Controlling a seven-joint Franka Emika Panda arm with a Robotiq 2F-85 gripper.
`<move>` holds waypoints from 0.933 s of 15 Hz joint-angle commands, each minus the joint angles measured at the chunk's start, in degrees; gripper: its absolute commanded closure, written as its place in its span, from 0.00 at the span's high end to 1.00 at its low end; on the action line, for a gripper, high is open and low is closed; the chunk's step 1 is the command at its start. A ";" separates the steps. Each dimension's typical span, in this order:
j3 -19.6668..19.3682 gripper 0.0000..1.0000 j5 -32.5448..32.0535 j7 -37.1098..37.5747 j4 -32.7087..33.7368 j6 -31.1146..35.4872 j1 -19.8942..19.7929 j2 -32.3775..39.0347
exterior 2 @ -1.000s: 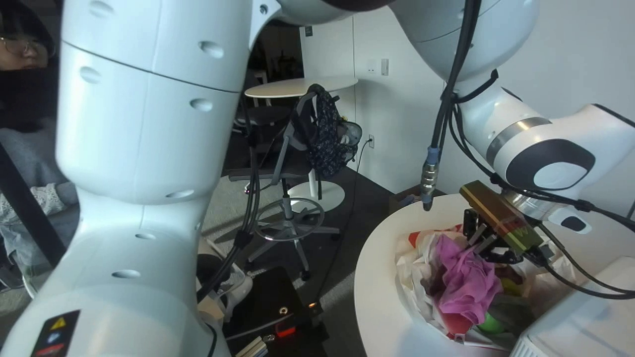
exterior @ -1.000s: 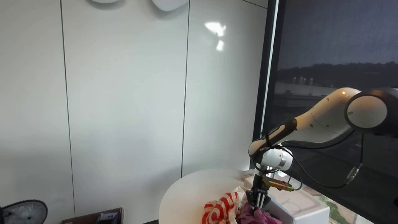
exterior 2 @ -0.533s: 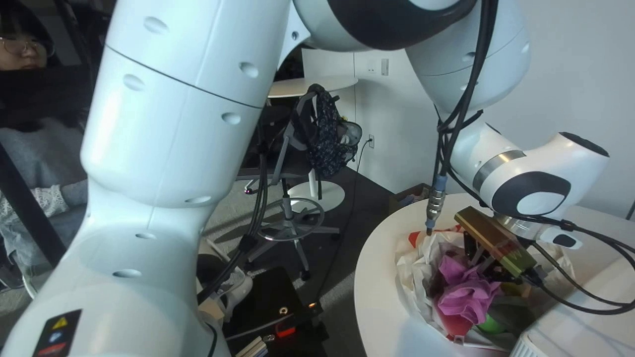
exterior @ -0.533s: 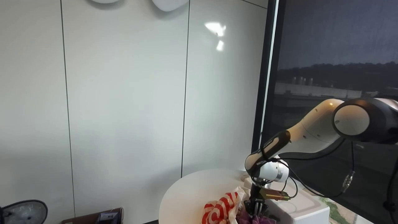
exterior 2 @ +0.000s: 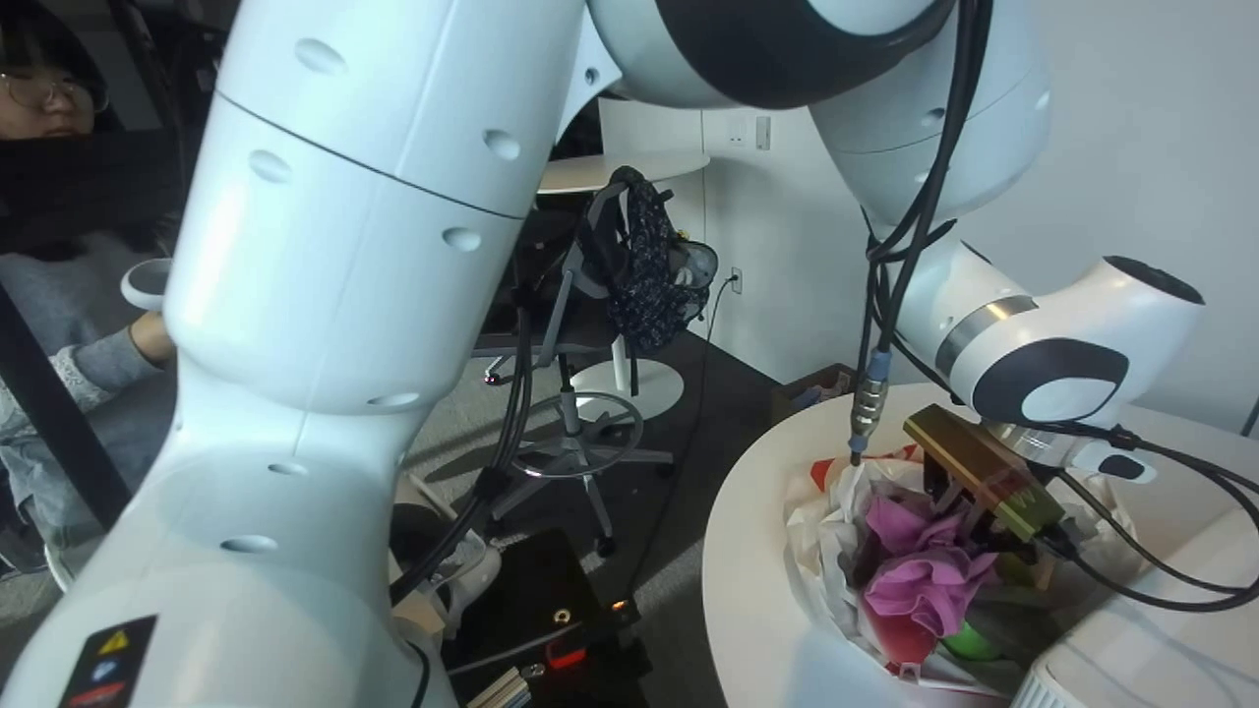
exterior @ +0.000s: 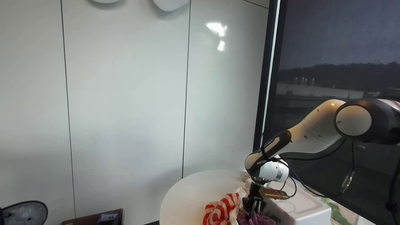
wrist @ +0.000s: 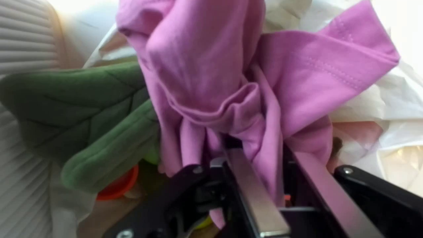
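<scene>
The pink stitched cloth (wrist: pixel 198 59) bunches just beyond the hand (wrist: pixel 265 152), a fold running between its fingers (wrist: pixel 256 195); whether they clamp it, I cannot tell.

The arm (exterior 2: pixel 334 226) is white — its cables (exterior 2: pixel 968 59) black.

A round, smooth white tabletop (exterior 2: pixel 748 560) carries the things, its curved rim showing at 9 and 12 o'clock in both exterior views and cut off toward 6. On it sits a thin, crumpled white bag (exterior: pixel 220 212) with red swirled stripes, mouth upward. Just beside, at 3 o'clock from the bag in an exterior view, stands a white, box-shaped unit (exterior: pixel 300 206); its ribbed side runs along 9 o'clock in the wrist view.
</scene>
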 commanded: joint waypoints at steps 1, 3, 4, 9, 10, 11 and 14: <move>2.92 0.62 3.63 -0.36 0.46 0.31 -3.10 -3.77; 3.37 0.77 6.08 -0.30 0.88 0.20 -4.18 -5.60; 3.47 0.84 7.50 -0.30 1.01 0.32 -4.69 -6.50; -0.78 1.00 6.10 6.78 1.06 -6.35 -4.85 -11.17; -1.65 1.00 5.73 8.07 0.83 -8.27 -4.86 -12.06; -2.40 1.00 5.64 8.80 0.48 -10.91 -5.10 -13.19; -4.34 0.99 5.60 9.60 -0.72 -14.70 -5.11 -15.34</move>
